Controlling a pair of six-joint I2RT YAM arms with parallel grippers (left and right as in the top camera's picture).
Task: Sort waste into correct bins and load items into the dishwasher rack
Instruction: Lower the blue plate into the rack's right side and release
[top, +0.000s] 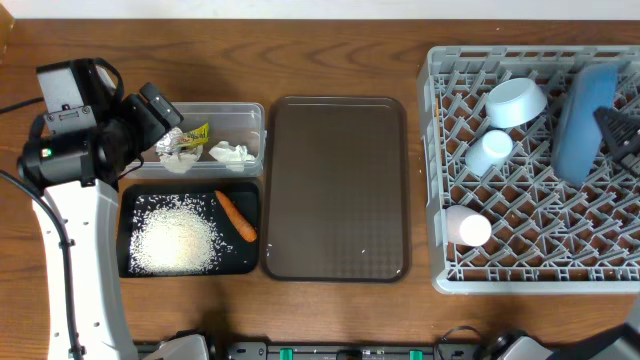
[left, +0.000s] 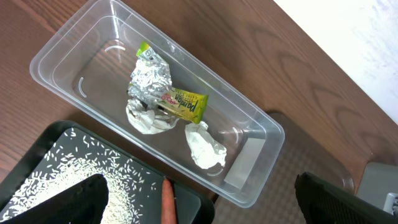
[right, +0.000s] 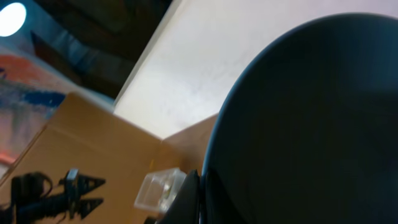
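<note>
Lying between tub (top: 247, 122) and rack (top: 540, 242) is 1 brown tray (top: 338, 190).

text | yellow-green wrapper (left: 183, 104) — red lettering, too blurred to read

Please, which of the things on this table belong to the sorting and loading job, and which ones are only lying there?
Belong to the job:
- clear tub with wrapper and tissue
- black tray with rice and carrot
- dishwasher rack with white bowl, light-blue cup, pink cup and blue plate

Only lying there:
- brown serving tray, between the bins and the rack
</note>
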